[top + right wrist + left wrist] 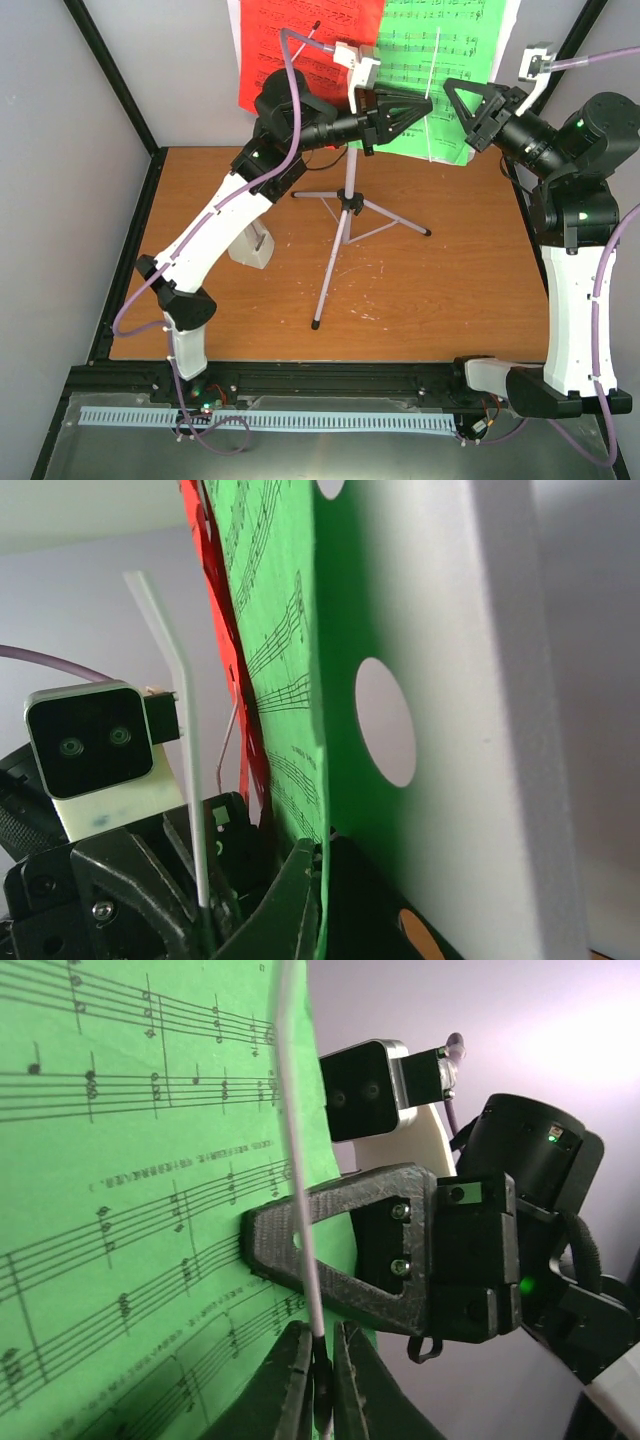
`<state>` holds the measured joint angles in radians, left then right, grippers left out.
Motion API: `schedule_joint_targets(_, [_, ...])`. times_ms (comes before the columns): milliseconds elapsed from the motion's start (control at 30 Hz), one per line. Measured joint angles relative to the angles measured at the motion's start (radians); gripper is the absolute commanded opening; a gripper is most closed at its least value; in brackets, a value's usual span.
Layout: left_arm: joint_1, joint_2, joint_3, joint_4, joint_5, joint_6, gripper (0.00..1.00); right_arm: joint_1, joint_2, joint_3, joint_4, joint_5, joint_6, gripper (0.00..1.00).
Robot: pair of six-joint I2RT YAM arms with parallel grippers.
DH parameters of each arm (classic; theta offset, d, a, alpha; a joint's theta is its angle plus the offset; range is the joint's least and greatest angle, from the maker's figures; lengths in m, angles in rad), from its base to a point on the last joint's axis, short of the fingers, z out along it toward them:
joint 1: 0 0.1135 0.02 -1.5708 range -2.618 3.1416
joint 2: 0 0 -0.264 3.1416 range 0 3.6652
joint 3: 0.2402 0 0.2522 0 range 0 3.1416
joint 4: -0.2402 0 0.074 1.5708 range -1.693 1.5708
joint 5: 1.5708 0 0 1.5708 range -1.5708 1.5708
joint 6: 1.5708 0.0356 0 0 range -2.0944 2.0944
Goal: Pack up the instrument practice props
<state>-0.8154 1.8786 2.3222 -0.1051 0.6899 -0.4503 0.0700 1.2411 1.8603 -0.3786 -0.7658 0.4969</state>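
The music stand (346, 200) rises on its thin silver tripod from the brown table, with a red sheet-music page (300, 50) on its left and a green page (455, 40) on its right. My left gripper (430, 103) is shut on the stand's thin white page-holder wire (296, 1160), pinching its black tip between the fingers (290, 1380). From the right, my right gripper (449, 90) is shut on the green page's right edge, in front of the white perforated desk (470, 660). The white metronome (255, 245) stands on the table, partly hidden behind the left arm.
The two grippers nearly meet tip to tip in front of the green page (120, 1210). Black frame posts (115, 70) and grey walls bound the table. A tripod leg (395, 220) reaches out to the right.
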Motion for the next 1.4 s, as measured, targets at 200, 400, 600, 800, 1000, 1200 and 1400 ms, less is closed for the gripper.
schedule_joint_targets(200, [0.0,0.002,0.0,0.003,-0.002,0.007,0.0,0.004,-0.006,0.0,-0.014,0.024,-0.016,0.03])
schedule_joint_targets(400, [0.0,0.002,0.0,0.003,-0.006,0.007,0.0,0.005,-0.083,-0.035,-0.037,0.185,-0.068,0.03])
schedule_joint_targets(600, [0.0,0.002,0.0,0.003,-0.009,0.008,0.05,0.004,-0.297,-0.169,-0.003,0.535,-0.139,0.03])
schedule_joint_targets(800, [0.0,0.002,0.0,0.002,-0.01,0.015,0.46,0.004,-0.506,-0.3,0.066,0.755,-0.172,0.03])
schedule_joint_targets(1000, [-0.001,0.002,-0.01,0.023,0.005,0.023,0.69,0.004,-0.645,-0.467,0.087,0.836,-0.153,0.03])
schedule_joint_targets(1200, [-0.001,-0.031,-0.109,0.043,0.056,0.038,0.79,0.004,-0.776,-0.642,0.025,0.955,-0.109,0.03])
schedule_joint_targets(1400, [-0.001,-0.082,-0.236,0.067,0.129,0.071,0.82,0.004,-0.874,-0.783,-0.079,1.027,-0.003,0.03])
